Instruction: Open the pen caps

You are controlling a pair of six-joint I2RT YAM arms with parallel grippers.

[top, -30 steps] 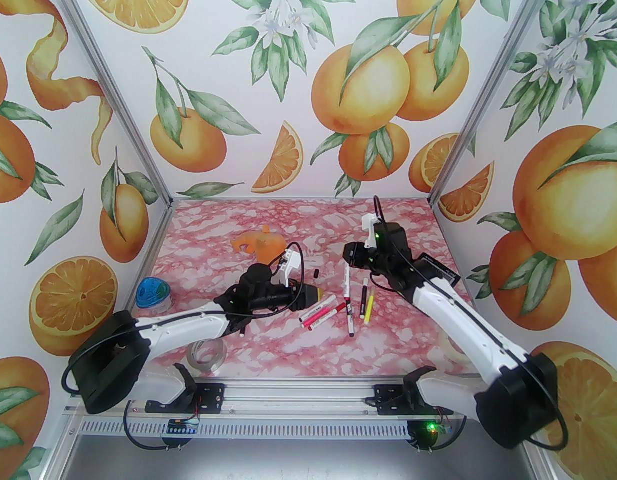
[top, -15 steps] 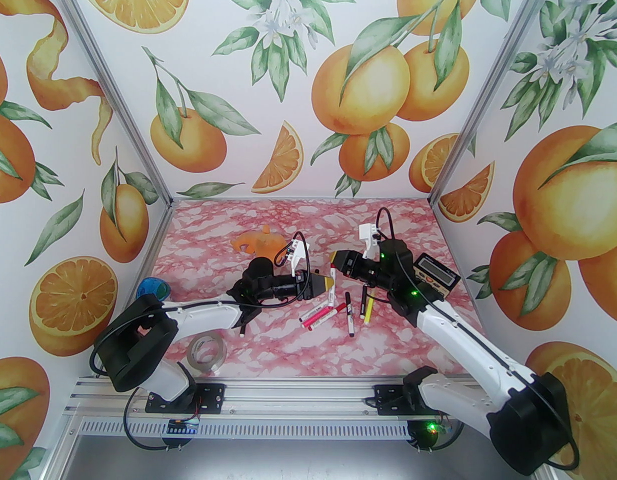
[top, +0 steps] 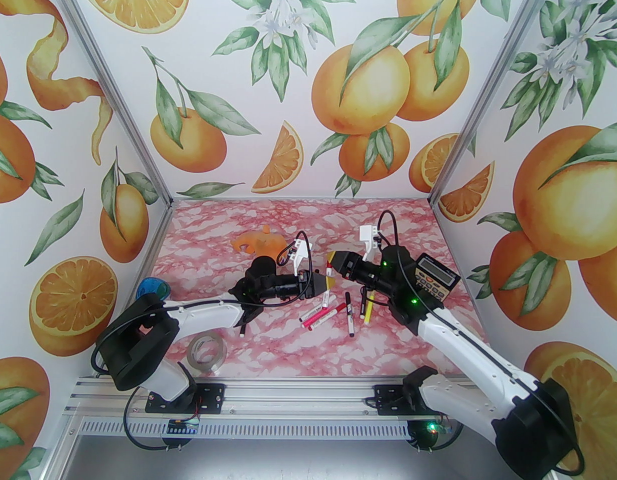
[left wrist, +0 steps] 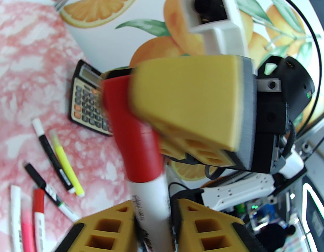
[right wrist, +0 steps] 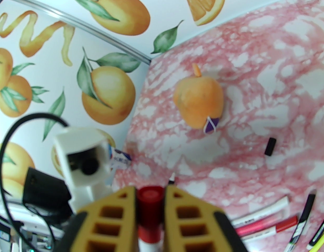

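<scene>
Uncapping is at the grip stage: left claw point(left wrist: 155, 214) clamps the pen point(left wrist: 149, 193) barrel, right claw point(right wrist: 150, 206) clamps its red cap point(right wrist: 149, 196) just beyond, cap not yet off. Next likely calls for a straight pull apart, both grips firm.

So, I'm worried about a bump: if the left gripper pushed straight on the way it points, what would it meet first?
Most likely the right gripper, shut on the red cap of the pen the left gripper holds; it sits straight ahead, though depth is unclear.
</scene>
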